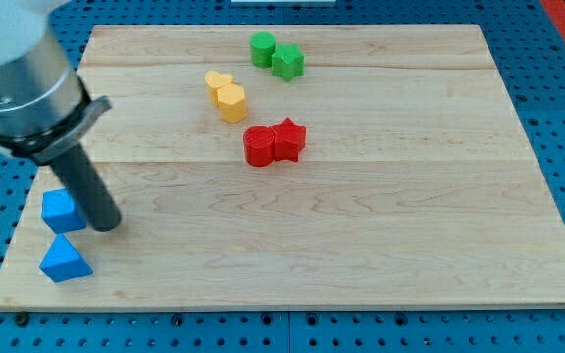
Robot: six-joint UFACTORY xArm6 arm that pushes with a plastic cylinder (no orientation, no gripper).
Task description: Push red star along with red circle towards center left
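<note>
Plenty of bare wooden board [381, 255] sits left of your red circle [259, 145] and red star [288, 137], which touch side by side. Your pair's long axis runs left-right. No jaws here; my tip [106, 225] rests by the blue cube [62, 210] near the left edge.

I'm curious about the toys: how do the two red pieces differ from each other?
The red star has points; the red circle is round. The star lies on the view's right, slightly higher; the circle on its left. Both are red, touching, and far from my tip, which sits beside the blue cube.

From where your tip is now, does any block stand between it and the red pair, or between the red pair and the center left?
Nothing visible does. My tip is beside the blue cube, at the view's left. The board is bare from there to the red circle and the touching red star, and from them leftward.
</note>
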